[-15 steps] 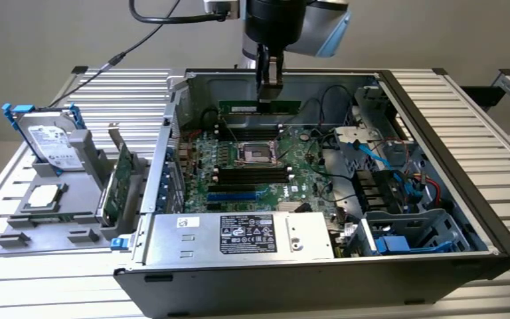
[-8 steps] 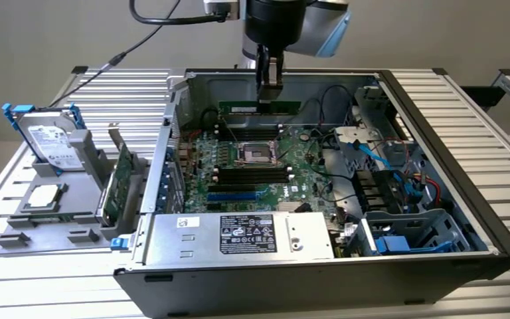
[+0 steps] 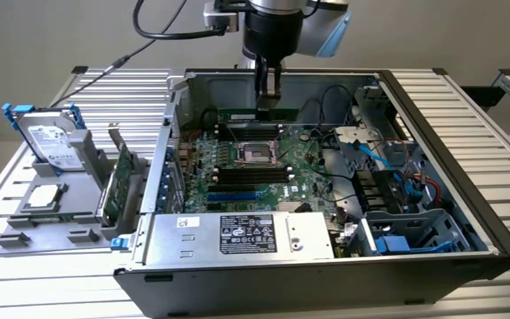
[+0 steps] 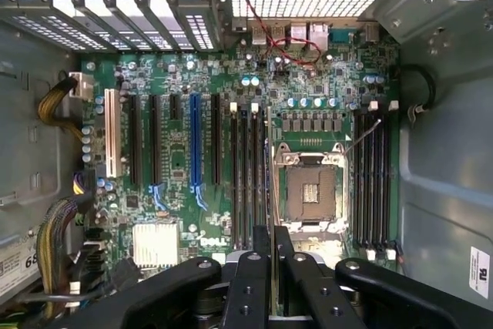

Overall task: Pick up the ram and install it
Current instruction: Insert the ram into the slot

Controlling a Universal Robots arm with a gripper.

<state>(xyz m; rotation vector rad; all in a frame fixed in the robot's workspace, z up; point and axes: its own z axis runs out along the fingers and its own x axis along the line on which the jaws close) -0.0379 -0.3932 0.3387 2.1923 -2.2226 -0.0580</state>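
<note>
Nearest, the open computer case (image 3: pixel 326 289) has its silver power supply (image 3: pixel 193 239) along the front edge. Behind it lies the green motherboard (image 3: pixel 204 159) with a square processor socket (image 3: pixel 257 153). Farther back, the gripper (image 3: pixel 268 100) hangs inside the case, fingers clamped on the ram (image 3: pixel 237 115). The ram is held level beyond the socket. I cannot tell whether it touches the board.
</note>
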